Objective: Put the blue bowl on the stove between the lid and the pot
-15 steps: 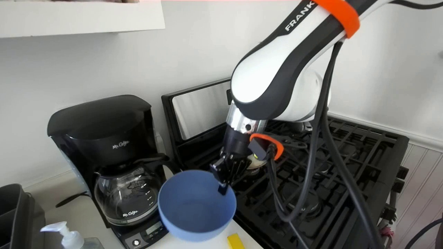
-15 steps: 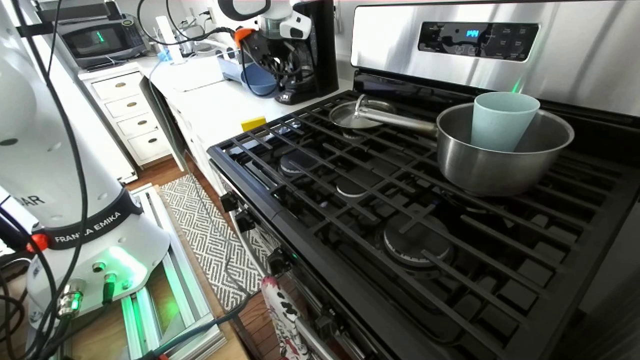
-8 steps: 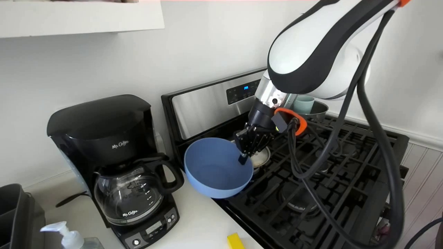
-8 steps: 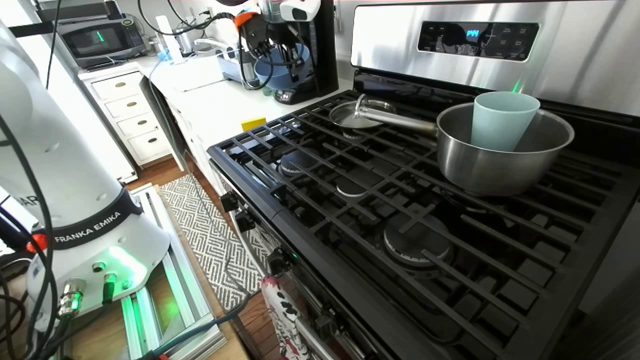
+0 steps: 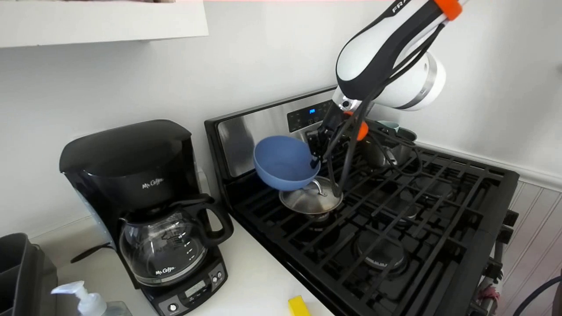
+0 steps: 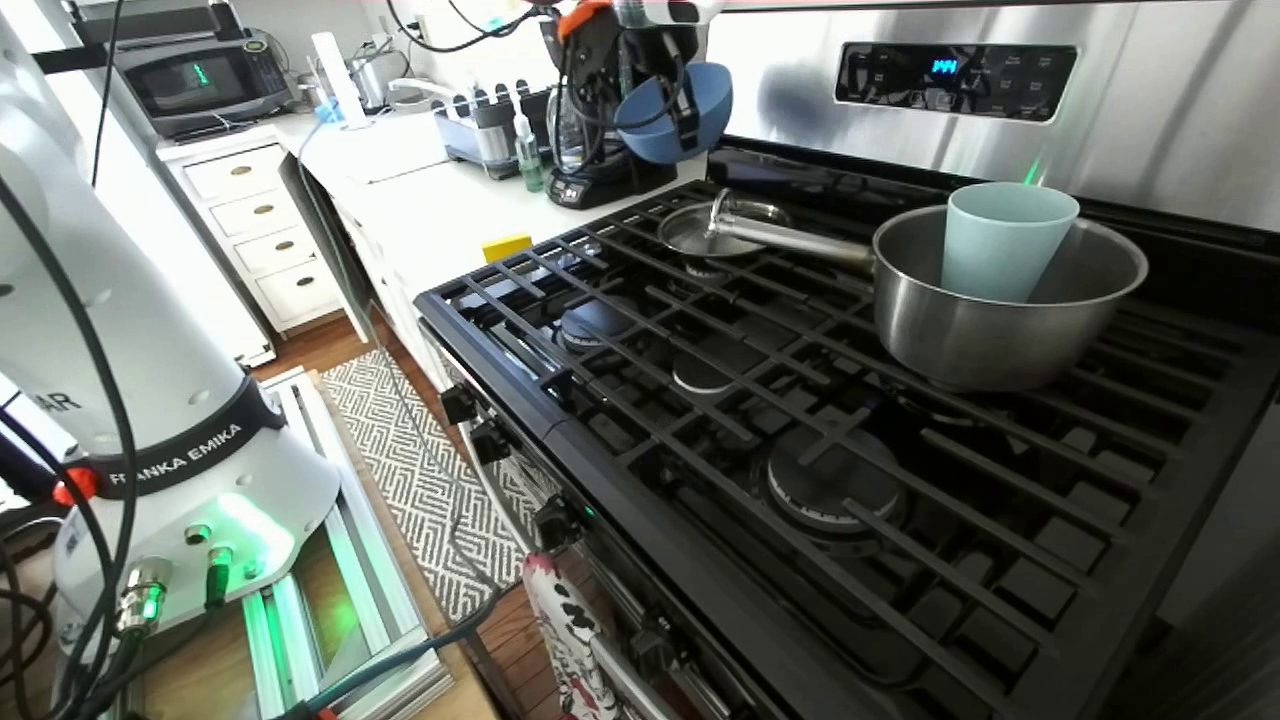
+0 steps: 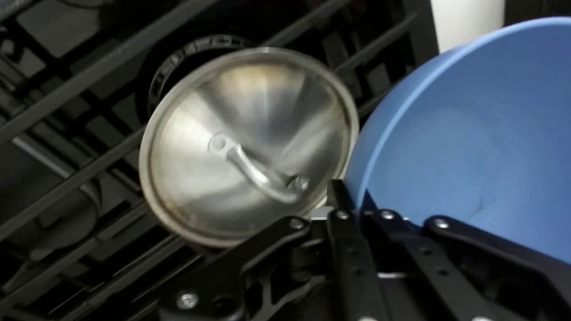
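The blue bowl [image 5: 285, 160] is held in the air, tilted, over the back corner of the stove [image 5: 456, 219]; it also shows in an exterior view [image 6: 650, 140] and the wrist view [image 7: 468, 125]. My gripper [image 7: 354, 203] is shut on the bowl's rim, one finger inside and one outside. The silvery lid [image 7: 250, 102] lies on the grate just below and beside the bowl; it shows in both exterior views [image 5: 307, 202] [image 6: 685, 232]. The grey metal pot [image 6: 960, 345] stands on the grate further along, its long handle pointing at the lid. The arm partly hides the pot in an exterior view [image 5: 407, 135].
A pale green cup [image 6: 1000, 240] stands in the pot. The stove's steel back panel [image 6: 780, 80] rises behind. A black coffee maker [image 5: 127, 153], a soap bottle [image 5: 90, 303] and a yellow block [image 5: 298, 306] are on the white counter beside the stove.
The gripper has carried the bowl up from above the counter by the coffee maker, toward the back panel and over the stove's corner by the lid. Lid, pot and cup have not moved.
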Available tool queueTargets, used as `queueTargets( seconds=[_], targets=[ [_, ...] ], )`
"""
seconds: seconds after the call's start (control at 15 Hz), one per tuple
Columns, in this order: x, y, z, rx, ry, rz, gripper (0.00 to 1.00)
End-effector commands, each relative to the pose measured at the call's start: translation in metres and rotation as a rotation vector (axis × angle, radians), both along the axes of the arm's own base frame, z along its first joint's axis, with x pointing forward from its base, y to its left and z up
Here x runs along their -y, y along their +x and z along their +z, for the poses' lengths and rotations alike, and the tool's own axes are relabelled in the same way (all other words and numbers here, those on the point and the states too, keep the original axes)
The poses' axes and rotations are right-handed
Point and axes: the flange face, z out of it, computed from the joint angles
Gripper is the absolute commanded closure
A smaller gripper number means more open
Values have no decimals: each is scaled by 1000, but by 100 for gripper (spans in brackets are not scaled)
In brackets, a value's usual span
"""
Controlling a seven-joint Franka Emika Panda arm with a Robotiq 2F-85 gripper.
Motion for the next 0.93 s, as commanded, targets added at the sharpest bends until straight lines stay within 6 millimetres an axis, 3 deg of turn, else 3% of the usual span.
queueTargets(
  seconds=[0.0,0.33,0.4,0.53,0.67,0.87],
  targets=[
    [51,33,4,38,-31,-191,99],
    [113,43,-1,5,-129,-432,99],
    [106,32,-5,6,-114,-347,96],
    [119,34,-7,0,-127,-402,96],
    [115,37,-13,-59,-125,-404,99],
    [141,42,-27,-166,-194,-472,99]
  ],
)
